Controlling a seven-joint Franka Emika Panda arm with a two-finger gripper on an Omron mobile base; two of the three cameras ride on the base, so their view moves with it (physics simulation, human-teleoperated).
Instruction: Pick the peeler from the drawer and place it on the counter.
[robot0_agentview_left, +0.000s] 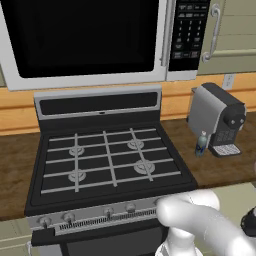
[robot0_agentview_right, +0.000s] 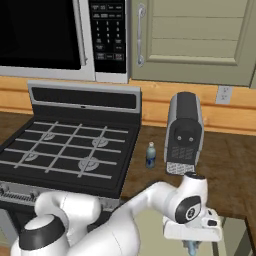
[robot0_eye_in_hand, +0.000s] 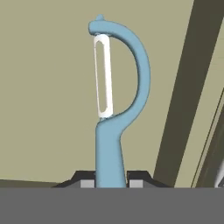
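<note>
In the left base view, going from the left, the microwave (robot0_agentview_left: 82, 37) hangs over the black stove (robot0_agentview_left: 107, 157), whose grey grates lie flat and bare. Right of the stove, on the dark wood table (robot0_agentview_left: 220, 167), a small blue-tinted bottle (robot0_agentview_left: 201, 143) stands upright just beside the grey coffee machine (robot0_agentview_left: 217, 119), at its left front corner. Above them is a beige cabinet door (robot0_agentview_left: 235, 30) with a metal handle. The robot's white arm (robot0_agentview_left: 200, 222) crosses the lower right, in front of the stove's knobs.

In the right base view the arm bends down past the table's front edge, with the claw (robot0_agentview_right: 192, 246) pointing downward near the bottom of the picture, below and in front of the bottle and coffee machine.

In the hand view the claw's two dark fingertips (robot0_eye_in_hand: 85, 180) are closed tight on the handle of the light-blue peeler (robot0_eye_in_hand: 114, 109). Its white blade and curved head reach away from the claw, over the pale flat floor of the drawer (robot0_eye_in_hand: 48, 96). A dark band runs along the drawer's right side.
</note>
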